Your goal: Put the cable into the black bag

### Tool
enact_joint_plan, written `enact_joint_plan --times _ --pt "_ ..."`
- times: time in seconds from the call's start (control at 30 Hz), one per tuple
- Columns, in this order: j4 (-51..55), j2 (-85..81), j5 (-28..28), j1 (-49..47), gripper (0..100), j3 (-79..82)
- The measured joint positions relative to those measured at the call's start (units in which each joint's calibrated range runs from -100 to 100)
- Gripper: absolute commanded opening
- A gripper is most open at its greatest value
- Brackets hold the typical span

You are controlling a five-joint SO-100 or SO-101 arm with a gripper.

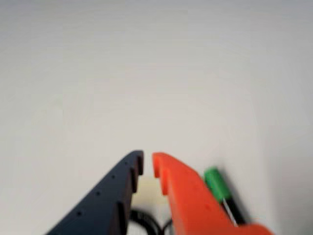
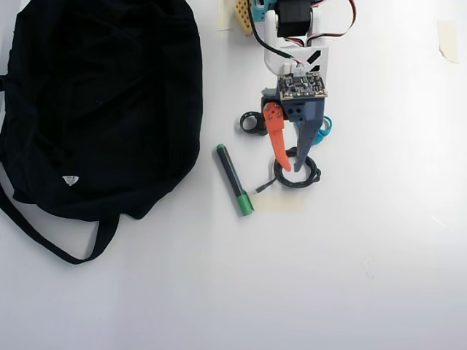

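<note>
Both fingertips of gripper [image 2: 292, 168] poised narrowly apart over cable coil [image 2: 297, 175], empty, for pickup; black bag [image 2: 102, 102] at nine o'clock.

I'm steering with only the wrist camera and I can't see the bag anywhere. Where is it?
Observer: The black bag lies at the far left of the overhead view, left of the green-tipped marker.
Operator: Is my gripper over the whole cable?
Observer: The gripper points its tips into the cable, which lies flat as a round coil on the table.
Operator: Is anything else round down there?
Observer: Yes, a small chunky black ring lies beside the base of the orange finger, apart from the cable.
</note>
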Motion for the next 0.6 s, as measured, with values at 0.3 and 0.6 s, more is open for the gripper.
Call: enact_joint_plan --times 0.3,0.6 --pt "10.6 0.0 0.0 -0.1 2 0.0" --pt "21.5 0.0 0.0 -2.9 3 0.0"
